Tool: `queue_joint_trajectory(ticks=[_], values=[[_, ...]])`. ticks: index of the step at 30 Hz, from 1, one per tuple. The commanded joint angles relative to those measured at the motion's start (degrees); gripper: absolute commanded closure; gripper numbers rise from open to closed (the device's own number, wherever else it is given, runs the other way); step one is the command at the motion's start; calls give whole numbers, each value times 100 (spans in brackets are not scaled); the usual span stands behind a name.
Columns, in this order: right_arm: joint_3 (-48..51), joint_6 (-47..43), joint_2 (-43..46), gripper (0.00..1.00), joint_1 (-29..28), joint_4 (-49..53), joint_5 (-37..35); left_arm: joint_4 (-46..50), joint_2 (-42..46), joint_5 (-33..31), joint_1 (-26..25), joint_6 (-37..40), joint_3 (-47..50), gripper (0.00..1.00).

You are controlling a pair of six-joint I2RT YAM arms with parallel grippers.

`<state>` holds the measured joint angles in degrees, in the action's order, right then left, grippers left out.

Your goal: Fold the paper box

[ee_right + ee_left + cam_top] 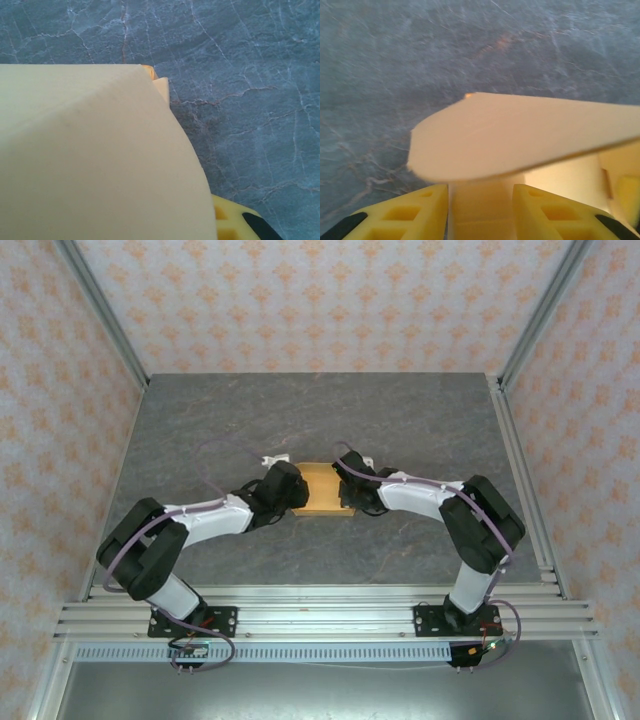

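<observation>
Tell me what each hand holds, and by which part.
Left hand: the paper box, left end, lies between its fingers; clamped or not, unclear. Right hand: at the right end; hold cannot be told.

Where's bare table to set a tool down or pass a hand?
Free: far strip of table between box and back wall, both far corners too. Near patch bordered by box, front rail, left arm, right arm: bare but tight. Crowded: centre, where left gripper and right gripper meet the box.
</observation>
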<state>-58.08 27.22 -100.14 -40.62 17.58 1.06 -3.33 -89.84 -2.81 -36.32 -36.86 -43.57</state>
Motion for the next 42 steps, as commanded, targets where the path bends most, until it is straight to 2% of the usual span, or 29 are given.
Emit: queue_joint_trajectory(ticks=[1, 6, 12, 15, 18, 20, 24, 27, 32, 36, 42], values=[[-76, -43, -76, 82, -170, 40, -18, 630, -282, -792, -302, 541, -321, 62], [-36, 4, -43, 82, -192, 0, -8, 657, -580, -850, -437, 554, -493, 67], [-62, -4, -97, 83, -199, -47, 22, 678, -468, -751, -612, 443, -635, 65], [-79, -8, -130, 83, -201, -44, -18, 569, -191, -566, -614, 294, -551, 47], [-65, 9, -107, 83, -201, -35, -97, 404, 220, -553, -611, 146, -332, 44], [-43, 25, -74, 83, -201, -40, -128, 154, 482, -460, -532, 123, -114, 42], [-80, 20, -60, 83, -201, -12, -126, -363, 726, 263, -113, -83, 298, 41], [-98, 53, -64, 83, -201, 12, -133, -673, 1047, 548, -28, 59, 612, 37], [-128, 114, -101, 84, -201, 13, -154, -413, 1600, 689, 21, 513, 894, 33], [-159, 182, -132, 84, -199, 39, -176, -38, 2156, 581, 61, 592, 1205, 31], [-147, 200, -120, 84, -197, 13, -143, 471, 3144, 343, 553, 385, 1731, 34]])
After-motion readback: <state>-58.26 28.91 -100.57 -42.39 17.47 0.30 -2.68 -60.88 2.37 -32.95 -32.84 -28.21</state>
